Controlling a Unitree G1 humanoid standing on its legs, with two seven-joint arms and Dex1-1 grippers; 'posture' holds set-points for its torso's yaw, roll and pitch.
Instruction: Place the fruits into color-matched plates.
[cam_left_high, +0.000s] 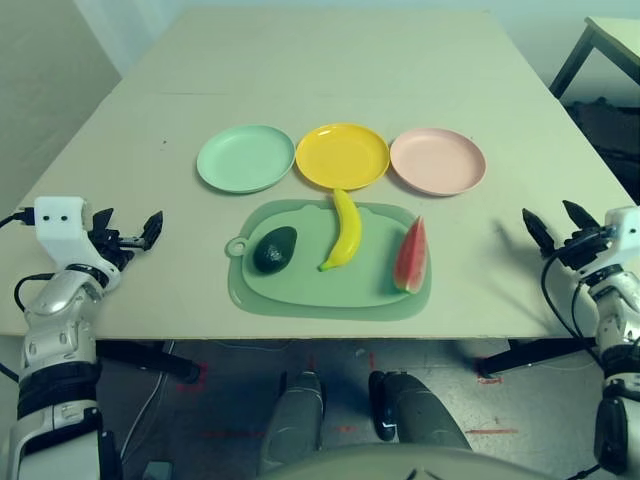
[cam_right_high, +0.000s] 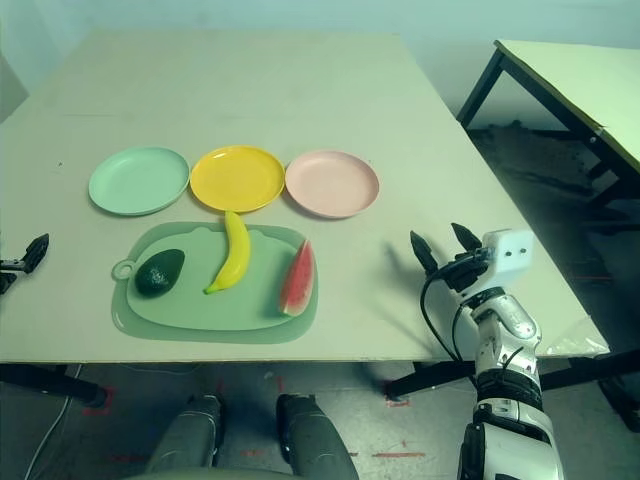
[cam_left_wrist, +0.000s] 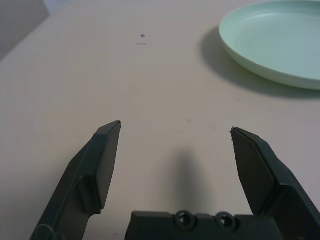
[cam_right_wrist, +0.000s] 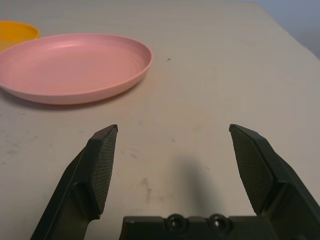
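Observation:
Three plates stand in a row on the table: a mint green plate (cam_left_high: 246, 158), a yellow plate (cam_left_high: 342, 155) and a pink plate (cam_left_high: 437, 160). In front of them a green mat (cam_left_high: 300, 285) carries a dark green avocado (cam_left_high: 274, 249), a yellow banana (cam_left_high: 345, 230) and a red watermelon wedge (cam_left_high: 411, 256). My left gripper (cam_left_high: 127, 229) hovers open over the table's left side, well left of the mat, empty. My right gripper (cam_left_high: 553, 224) stands open at the right side, empty, with the pink plate (cam_right_wrist: 75, 66) ahead of its fingers.
The table's front edge (cam_left_high: 300, 338) runs just below the mat. A second table (cam_right_high: 590, 80) stands off to the right with a dark leg (cam_right_high: 478, 88). Bare tabletop lies between each gripper and the mat.

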